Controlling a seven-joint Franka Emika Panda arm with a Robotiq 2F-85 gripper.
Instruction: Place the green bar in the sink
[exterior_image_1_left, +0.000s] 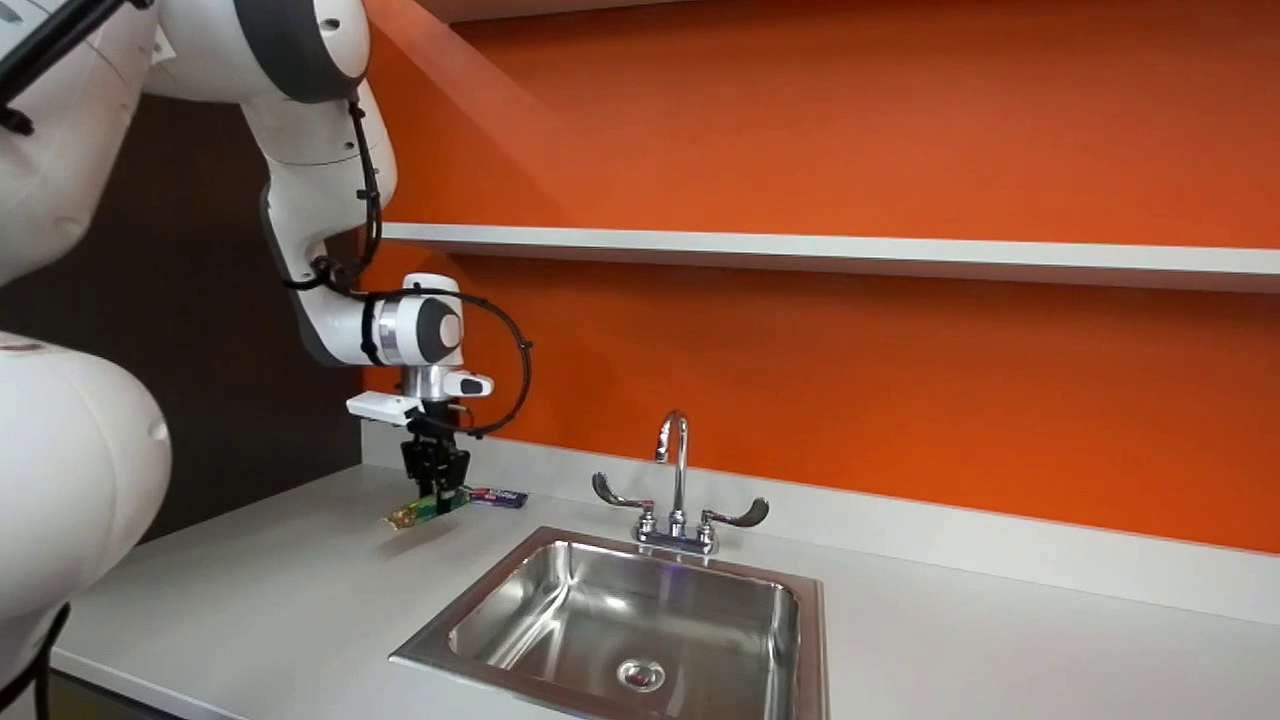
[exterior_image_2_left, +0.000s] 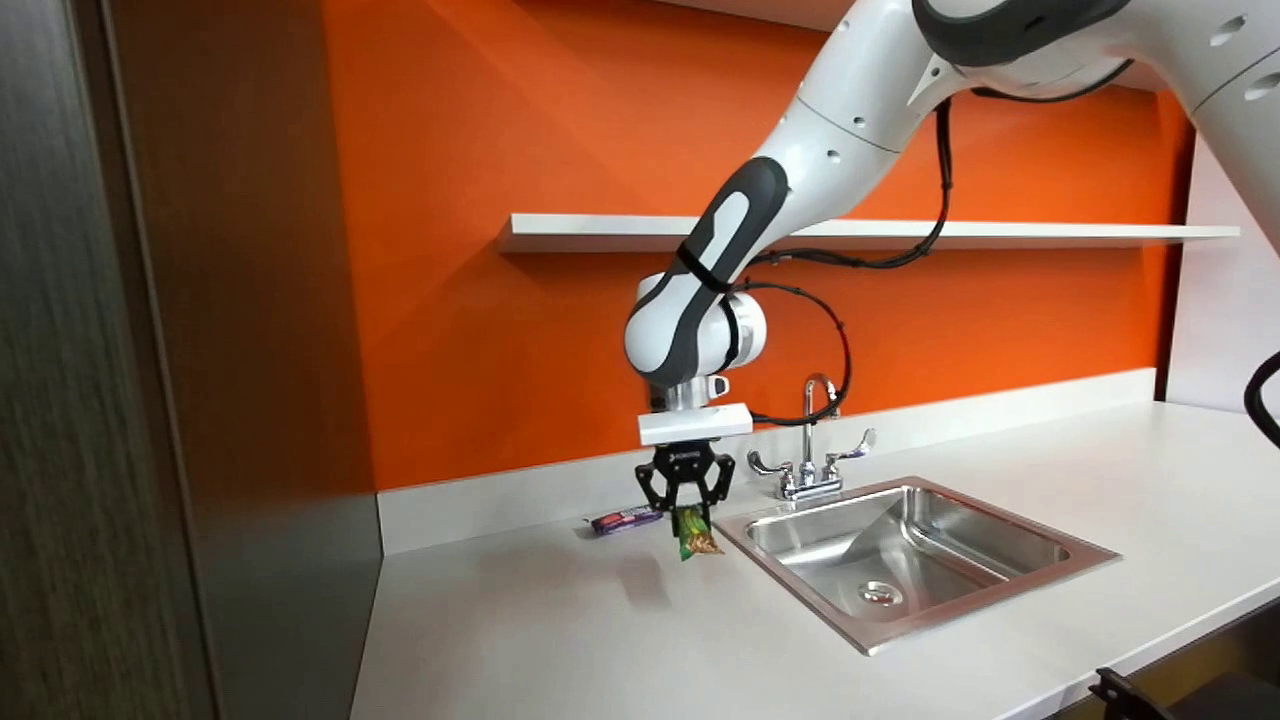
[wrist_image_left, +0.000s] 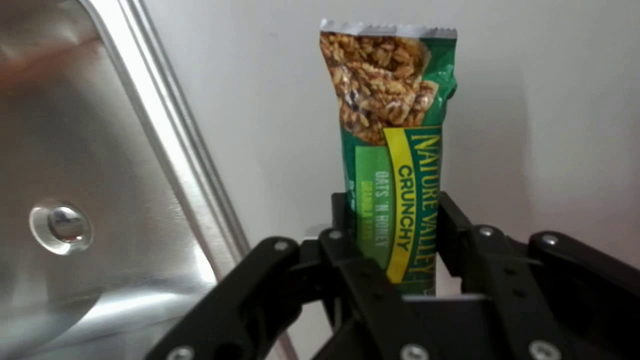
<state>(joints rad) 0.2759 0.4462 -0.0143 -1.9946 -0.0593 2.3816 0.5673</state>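
Observation:
The green bar, a wrapped granola bar, shows in both exterior views (exterior_image_1_left: 413, 513) (exterior_image_2_left: 697, 541) and in the wrist view (wrist_image_left: 390, 100). My gripper (exterior_image_1_left: 434, 497) (exterior_image_2_left: 692, 515) (wrist_image_left: 392, 215) is shut on it, one finger at each long edge. The bar is held above the counter, with a shadow below it. Its near end is hidden behind the gripper in the wrist view. The stainless sink (exterior_image_1_left: 484, 590) (exterior_image_2_left: 803, 588) is beside the gripper, not under it; its rim (wrist_image_left: 165, 145) and drain show at the left of the wrist view.
A small dark purple bar (exterior_image_1_left: 498, 497) (exterior_image_2_left: 626, 519) lies on the counter near the back wall, close to the gripper. A chrome two-handled faucet (exterior_image_1_left: 680, 500) (exterior_image_2_left: 808, 450) rises behind the sink. A white shelf (exterior_image_1_left: 800, 248) (exterior_image_2_left: 600, 232) runs along the orange wall.

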